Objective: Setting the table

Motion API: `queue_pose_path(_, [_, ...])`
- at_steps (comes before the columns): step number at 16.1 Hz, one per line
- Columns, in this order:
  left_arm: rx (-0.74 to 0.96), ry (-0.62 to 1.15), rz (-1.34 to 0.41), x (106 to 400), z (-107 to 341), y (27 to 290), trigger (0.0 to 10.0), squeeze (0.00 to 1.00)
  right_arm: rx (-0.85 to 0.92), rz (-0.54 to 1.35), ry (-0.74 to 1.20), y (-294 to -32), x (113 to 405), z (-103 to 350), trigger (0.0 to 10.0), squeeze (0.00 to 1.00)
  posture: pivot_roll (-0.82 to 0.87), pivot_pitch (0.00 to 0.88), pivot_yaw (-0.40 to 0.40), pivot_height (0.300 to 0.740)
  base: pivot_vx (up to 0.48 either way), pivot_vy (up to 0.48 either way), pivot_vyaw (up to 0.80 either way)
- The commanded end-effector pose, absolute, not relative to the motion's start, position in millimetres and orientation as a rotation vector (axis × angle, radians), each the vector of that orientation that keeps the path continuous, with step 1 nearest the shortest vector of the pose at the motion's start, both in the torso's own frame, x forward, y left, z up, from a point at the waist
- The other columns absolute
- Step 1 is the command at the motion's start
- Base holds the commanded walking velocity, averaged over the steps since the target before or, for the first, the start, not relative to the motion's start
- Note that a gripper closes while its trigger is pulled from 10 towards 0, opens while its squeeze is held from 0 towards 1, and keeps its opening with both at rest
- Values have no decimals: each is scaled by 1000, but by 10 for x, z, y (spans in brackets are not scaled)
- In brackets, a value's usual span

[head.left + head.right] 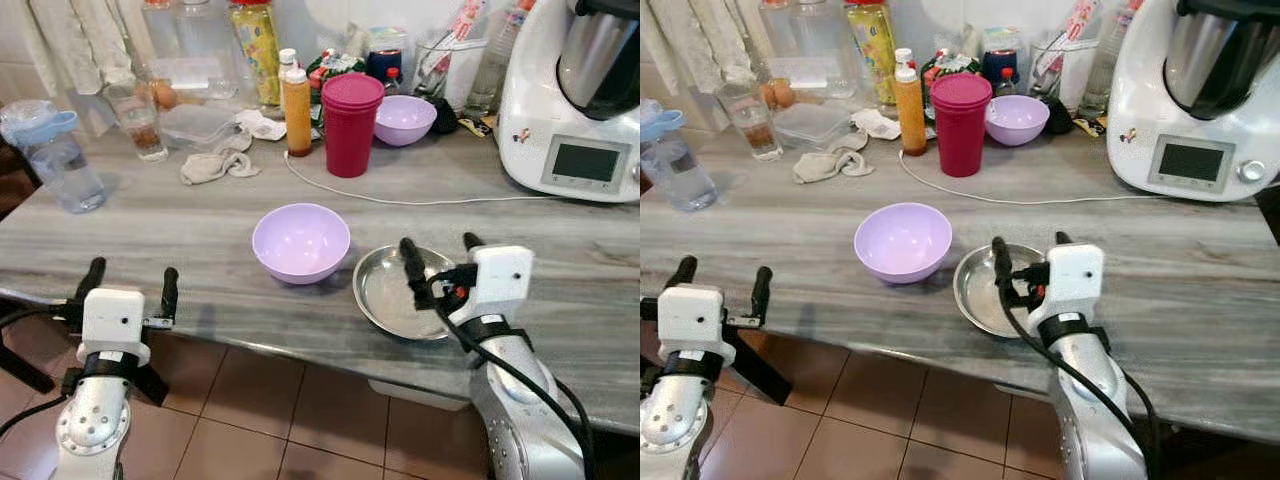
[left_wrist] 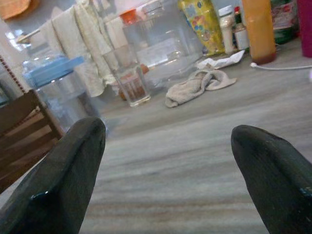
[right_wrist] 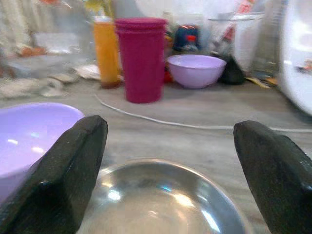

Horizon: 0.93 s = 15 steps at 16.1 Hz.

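From the left eye, there's a grey streaky bench (image 1: 200,215) with a lilac bowl (image 1: 300,242) sitting near the front edge and a shiny steel bowl (image 1: 395,292) just beside it on its right, the two nearly touching. The right gripper (image 1: 440,262) hangs right over the steel bowl with its fingers spread wide, nothing held, one finger above the inside of the bowl and the other out past its right rim. The left gripper (image 1: 130,282) sits at the front edge of the bench, well to the left of the lilac bowl, fingers also apart and empty. Further back there's a magenta cup (image 1: 351,123), an orange bottle (image 1: 297,111) just left of it, a second lilac bowl (image 1: 405,119) on its right, and a white cable (image 1: 420,200) snaking across. In the right eye view it's the same layout, plus the big white kitchen machine (image 1: 1190,100) at the back right and a crumpled rag (image 1: 830,163) at the back left. The left wrist view looks between two parted black fingers (image 2: 63,180) across bare bench toward a drinking glass (image 2: 129,78) and a blue-lidded jar (image 2: 58,92). The right wrist view has the steel bowl directly below between the spread fingers (image 3: 63,170), lilac bowl off to one side.
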<state>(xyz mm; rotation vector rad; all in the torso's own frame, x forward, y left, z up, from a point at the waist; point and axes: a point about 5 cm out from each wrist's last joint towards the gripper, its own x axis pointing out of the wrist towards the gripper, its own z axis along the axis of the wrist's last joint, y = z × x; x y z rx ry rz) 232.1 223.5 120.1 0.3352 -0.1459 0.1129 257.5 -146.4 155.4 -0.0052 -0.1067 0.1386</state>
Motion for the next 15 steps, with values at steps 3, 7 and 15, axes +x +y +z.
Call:
queue_pose_path(3, [343,-126,78,2327,1168,2181,10000,0,-20,68,-109,-1603,2514,1550,10000,0,-188,87,50,740,0,0,-571])
queue_pose_path(7, [314,-149,58,2461,1209,2019,10000,0,-20,44,-132,-1603,2528,1600,10000,0,-205,83,55,740,0,0,-675])
queue_pose_path(15, [288,-151,62,2597,1234,1958,10000,0,6,43,-140,-1529,2592,1574,10000,0,-204,63,66,740,-213,0,0])
